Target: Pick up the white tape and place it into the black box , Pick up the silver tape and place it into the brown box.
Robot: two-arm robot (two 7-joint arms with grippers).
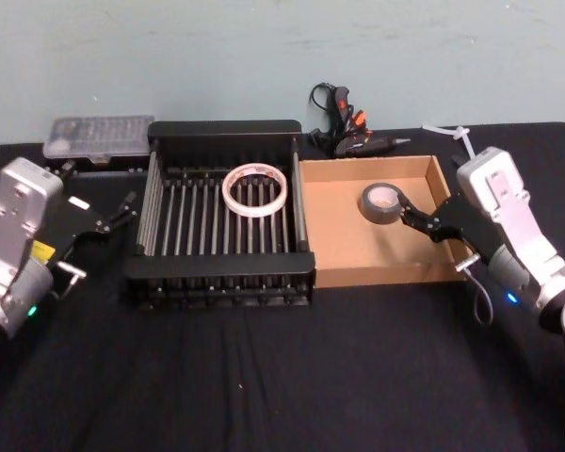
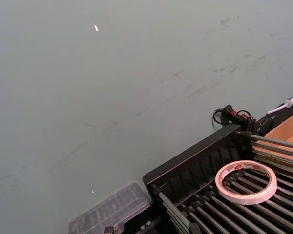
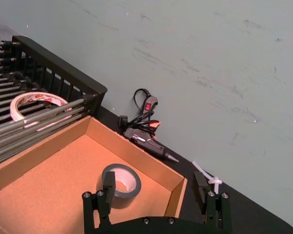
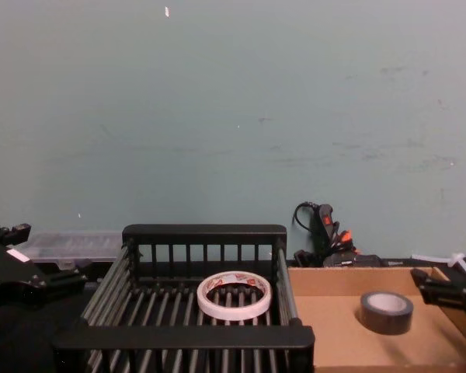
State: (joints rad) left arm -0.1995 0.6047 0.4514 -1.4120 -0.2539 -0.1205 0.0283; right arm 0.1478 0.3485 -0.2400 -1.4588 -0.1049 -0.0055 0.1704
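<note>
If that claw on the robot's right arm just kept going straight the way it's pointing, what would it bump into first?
Most likely the glue gun. The right gripper hangs open over the brown box, fingers aimed toward the glue gun, past the roll lying on its floor, one finger already beside it. Whether it touches yet is unclear.

White tape [image 1: 255, 189] in black box [image 1: 221, 269], silver tape [image 1: 384, 202] in brown box [image 1: 377, 274] beside.

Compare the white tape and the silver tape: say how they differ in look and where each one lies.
The white tape is a thin, wide cream ring with red marks inside its core; the silver tape is a smaller, thicker dark grey roll with a pale core. The white tape lies on the slatted floor of the black box; the silver tape lies in the brown box, beside the open right gripper. Both lie flat, free of any gripper.
</note>
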